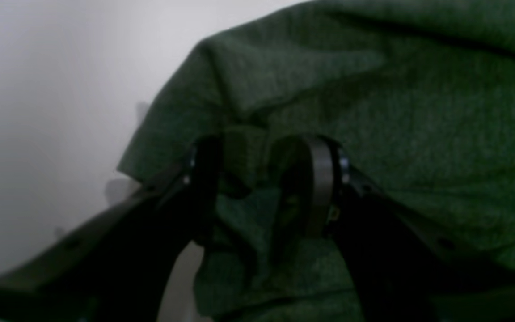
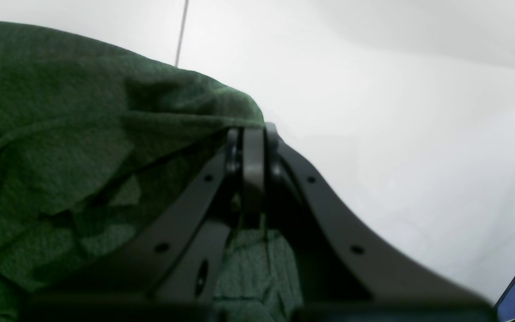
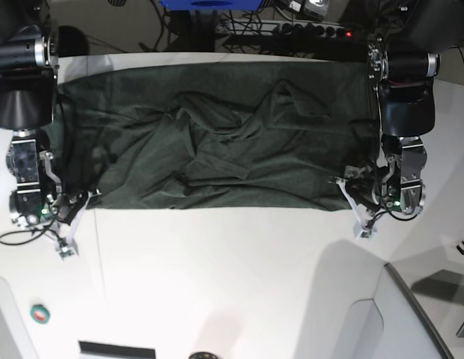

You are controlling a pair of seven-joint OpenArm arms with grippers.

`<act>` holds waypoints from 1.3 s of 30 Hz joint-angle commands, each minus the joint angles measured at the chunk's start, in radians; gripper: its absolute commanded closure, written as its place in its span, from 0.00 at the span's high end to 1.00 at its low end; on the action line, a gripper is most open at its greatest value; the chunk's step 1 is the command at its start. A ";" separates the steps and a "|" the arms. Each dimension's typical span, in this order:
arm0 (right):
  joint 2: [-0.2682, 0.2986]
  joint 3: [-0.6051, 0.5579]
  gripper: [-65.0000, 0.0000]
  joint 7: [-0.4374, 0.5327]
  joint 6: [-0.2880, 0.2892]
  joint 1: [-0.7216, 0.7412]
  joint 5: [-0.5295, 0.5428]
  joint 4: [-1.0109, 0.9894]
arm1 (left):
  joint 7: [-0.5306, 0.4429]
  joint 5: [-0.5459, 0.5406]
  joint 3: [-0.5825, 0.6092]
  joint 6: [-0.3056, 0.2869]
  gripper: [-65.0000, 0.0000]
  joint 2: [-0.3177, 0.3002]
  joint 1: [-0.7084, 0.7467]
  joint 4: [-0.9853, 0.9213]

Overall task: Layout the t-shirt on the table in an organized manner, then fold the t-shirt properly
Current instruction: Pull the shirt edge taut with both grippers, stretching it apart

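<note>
Tabletop (image 3: 239, 262): glossy white, wide, with a thin dark seam line; bare across its near half.
T-shirt (image 3: 217, 142): dark green knit, spread sideways along the far half of the tabletop, reaching nearly from one side edge to the other. Its near hem runs fairly straight. The middle carries heavy creases and a raised ridge, so the layout is judged unfinished.
Left tool (image 1: 266, 165): at the shirt's near corner toward one side edge of the tabletop. Jaws stand partly apart with green cloth lying loose below and between them; judged not yet a grip on the shirt.
Right tool (image 2: 253, 147): at the opposite near corner. Jaws pressed fully together; shirt fabric lies against the tips and under the fingers, and a thin fold appears pinched, though the contact itself is hidden.
Step in hand: judged to be positioning the left tool to grasp its near corner of the shirt while the right tool stays still at the other.
Risk 1: the right pinch looks shallow; a sideways pull could slip the cloth out and let that corner fall slack.
Risk 2: uneven pull between the tools would skew the hem and deepen the middle creases.
Risk 3: the left tool may catch several layers when it closes, so a lift could drag a folded-under layer and spoil the spread.
</note>
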 commanded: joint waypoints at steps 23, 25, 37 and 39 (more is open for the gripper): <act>0.012 0.004 0.00 0.012 0.000 0.026 -0.004 0.019 | -0.013 0.000 0.006 0.087 0.42 -0.019 -0.025 0.015; 0.012 0.004 0.00 0.012 0.000 0.026 -0.004 0.019 | -0.013 0.000 0.006 0.087 0.37 -0.019 -0.024 0.003; 0.011 0.004 0.00 0.012 0.000 0.025 -0.004 0.019 | -0.006 -0.009 -0.002 0.087 0.00 -0.019 -0.028 0.038; 0.011 0.004 0.00 0.012 0.000 0.025 -0.004 0.019 | 0.025 -0.007 -0.002 0.087 0.00 -0.019 -0.025 0.086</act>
